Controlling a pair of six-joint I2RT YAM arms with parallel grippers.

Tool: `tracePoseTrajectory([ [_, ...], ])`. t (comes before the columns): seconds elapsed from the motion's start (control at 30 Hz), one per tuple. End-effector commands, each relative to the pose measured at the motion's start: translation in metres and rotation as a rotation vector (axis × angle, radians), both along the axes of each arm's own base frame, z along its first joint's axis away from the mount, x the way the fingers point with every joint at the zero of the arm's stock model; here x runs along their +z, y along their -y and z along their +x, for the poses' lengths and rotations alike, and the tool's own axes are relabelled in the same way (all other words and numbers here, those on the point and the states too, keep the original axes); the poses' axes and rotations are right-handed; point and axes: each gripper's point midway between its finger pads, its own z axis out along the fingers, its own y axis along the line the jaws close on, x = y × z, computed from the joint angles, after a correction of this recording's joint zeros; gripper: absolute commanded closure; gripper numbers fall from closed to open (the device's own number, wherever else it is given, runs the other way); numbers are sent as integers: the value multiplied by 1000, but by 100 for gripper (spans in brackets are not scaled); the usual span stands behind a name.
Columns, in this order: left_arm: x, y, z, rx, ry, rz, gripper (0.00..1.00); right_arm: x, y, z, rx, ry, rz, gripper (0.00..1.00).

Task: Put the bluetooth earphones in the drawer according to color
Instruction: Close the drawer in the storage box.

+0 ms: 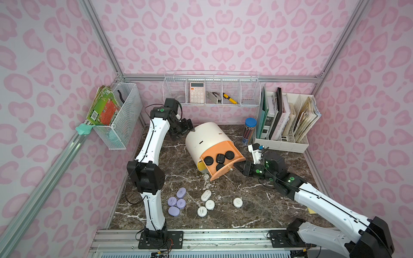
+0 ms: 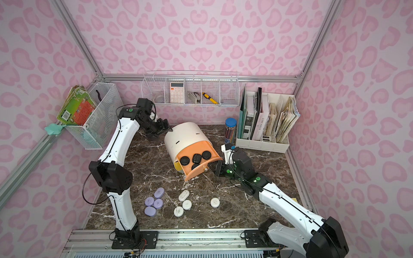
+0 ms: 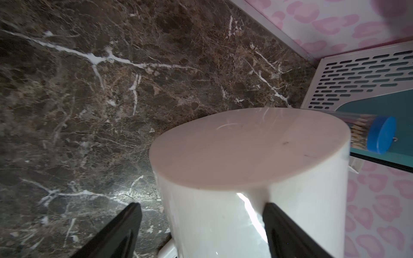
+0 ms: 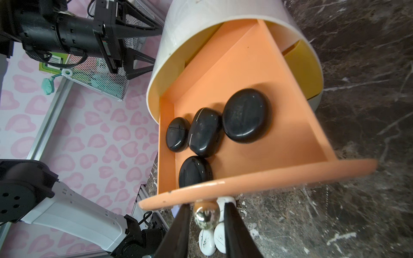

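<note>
The drawer (image 1: pixel 205 138) (image 2: pixel 185 136) is a white round-topped cabinet standing at the back middle of the marble top. Its peach-orange tray (image 4: pixel 257 73) is pulled out. It holds several black bluetooth earphones (image 1: pixel 220 158) (image 4: pixel 245 118). My right gripper (image 1: pixel 237 166) (image 4: pixel 207 204) is closing on the tray's metal knob (image 4: pixel 206 215). My left gripper (image 1: pixel 192 129) (image 3: pixel 201 204) is open behind the cabinet, one finger (image 3: pixel 281 225) against its white wall (image 3: pixel 212 223). Several lavender cases (image 1: pixel 178 201) and white cases (image 1: pixel 207 202) (image 4: pixel 209 241) lie on the marble near the front.
A white file rack (image 1: pixel 286 125) with books stands at the back right, a blue-lidded pencil tube (image 1: pixel 249 131) (image 3: pixel 382 138) beside it. A wire shelf (image 1: pixel 212 91) with a calculator hangs on the back wall. A wire basket (image 1: pixel 118 116) hangs on the left wall.
</note>
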Motion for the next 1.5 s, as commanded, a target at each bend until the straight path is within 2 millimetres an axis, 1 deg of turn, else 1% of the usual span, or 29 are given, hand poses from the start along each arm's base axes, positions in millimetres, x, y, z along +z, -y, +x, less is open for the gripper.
tracePoseTrajectory([
  [0.0, -17, 3, -13, -38, -69, 3, 13, 24, -9, 12, -7, 69, 57, 72],
  [0.2, -32, 6, -23, -50, -90, -18, 14, 34, -24, 25, 4, 91, 68, 72],
  [0.37, -38, 8, -30, -60, -100, -27, 15, 29, -35, 39, 3, 92, 66, 73],
  [0.43, -40, 9, -33, -65, -103, -26, 15, 28, -40, 45, 4, 88, 69, 73],
  [0.53, -40, 9, -35, -67, -99, -24, 15, 31, -49, 53, 3, 93, 87, 74],
  [0.73, -39, 10, -36, -72, -97, -28, 15, 35, -58, 70, -23, 107, 109, 74],
  [0.97, -35, 12, -39, -77, -90, -37, 15, 26, -48, 90, -121, 97, 104, 75],
  [1.1, -32, 14, -42, -82, -83, -47, 15, 24, -50, 98, -128, 93, 119, 75],
  [1.23, -27, 17, -47, -87, -75, -58, 15, 27, -52, 103, -139, 97, 130, 75],
  [1.33, -23, 19, -51, -93, -70, -68, 15, 28, -53, 105, -145, 96, 141, 75],
  [1.4, -20, 19, -54, -94, -66, -69, 15, 30, -53, 102, -140, 98, 143, 76],
  [1.47, -15, 17, -59, -93, -55, -64, 15, 31, -49, 95, -143, 99, 136, 76],
])
